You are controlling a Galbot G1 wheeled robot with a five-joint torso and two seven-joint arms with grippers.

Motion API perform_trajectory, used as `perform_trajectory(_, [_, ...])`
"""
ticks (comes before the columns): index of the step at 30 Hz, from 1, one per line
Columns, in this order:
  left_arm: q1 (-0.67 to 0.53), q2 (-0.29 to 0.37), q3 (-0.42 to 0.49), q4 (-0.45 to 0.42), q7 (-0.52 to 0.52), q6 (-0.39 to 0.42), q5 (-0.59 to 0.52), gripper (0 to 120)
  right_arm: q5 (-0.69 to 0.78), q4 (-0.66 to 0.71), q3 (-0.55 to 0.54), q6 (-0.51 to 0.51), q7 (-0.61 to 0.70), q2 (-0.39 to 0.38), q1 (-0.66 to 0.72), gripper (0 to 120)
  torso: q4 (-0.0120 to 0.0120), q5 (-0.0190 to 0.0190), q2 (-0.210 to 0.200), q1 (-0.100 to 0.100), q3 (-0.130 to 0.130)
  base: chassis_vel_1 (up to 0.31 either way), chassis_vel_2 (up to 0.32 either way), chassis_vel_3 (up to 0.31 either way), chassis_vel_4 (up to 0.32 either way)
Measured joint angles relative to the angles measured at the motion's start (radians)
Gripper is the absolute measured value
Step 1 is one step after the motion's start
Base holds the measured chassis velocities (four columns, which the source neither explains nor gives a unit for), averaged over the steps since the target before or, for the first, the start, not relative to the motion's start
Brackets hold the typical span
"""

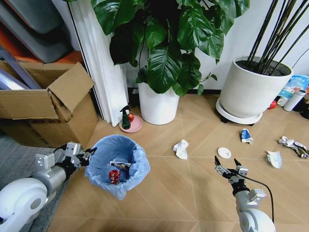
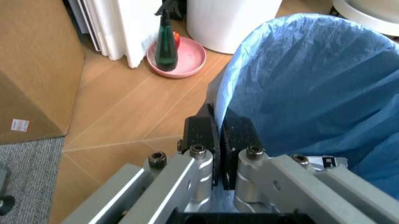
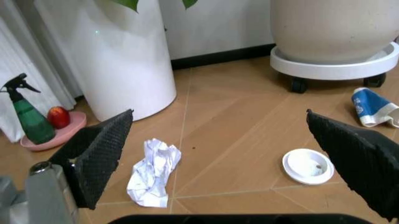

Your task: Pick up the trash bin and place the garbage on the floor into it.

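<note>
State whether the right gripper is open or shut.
Open: the right gripper hovers above the floor, fingers spread wide apart, holding nothing.

Trash bin (image 1: 117, 164) liner light blue; floor (image 1: 193, 193) light-brown chevron.

cardboard box (image 1: 48, 108), potted plant (image 1: 157, 104) — spray bottle (image 1: 125, 117)

Your scene: chevron wood-look floor (image 1: 193, 193), pale seams. White wall (image 1: 241, 43) at back, dark baseboard (image 3: 218, 55) along its foot. Left of you, open cardboard box (image 1: 48, 111) on grey carpet (image 1: 19, 154). White curtain (image 1: 99, 63) hangs beside it. Two white plant pots: one (image 1: 157, 104) under broad green leaves (image 1: 166, 43), one (image 1: 253, 87) on wheeled tray.
</note>
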Motion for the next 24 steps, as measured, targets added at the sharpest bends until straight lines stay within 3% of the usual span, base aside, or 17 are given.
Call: perform_trajectory(24, [-0.002, 0.005, 0.0, 0.0, -0.003, 0.001, -0.003, 0, 0.012, -0.001, -0.006, -0.004, 0.001, -0.002, 0.002, 100, 0.0, 0.0, 0.0, 0.0, 0.0, -0.062, -0.019, 0.057, 0.018])
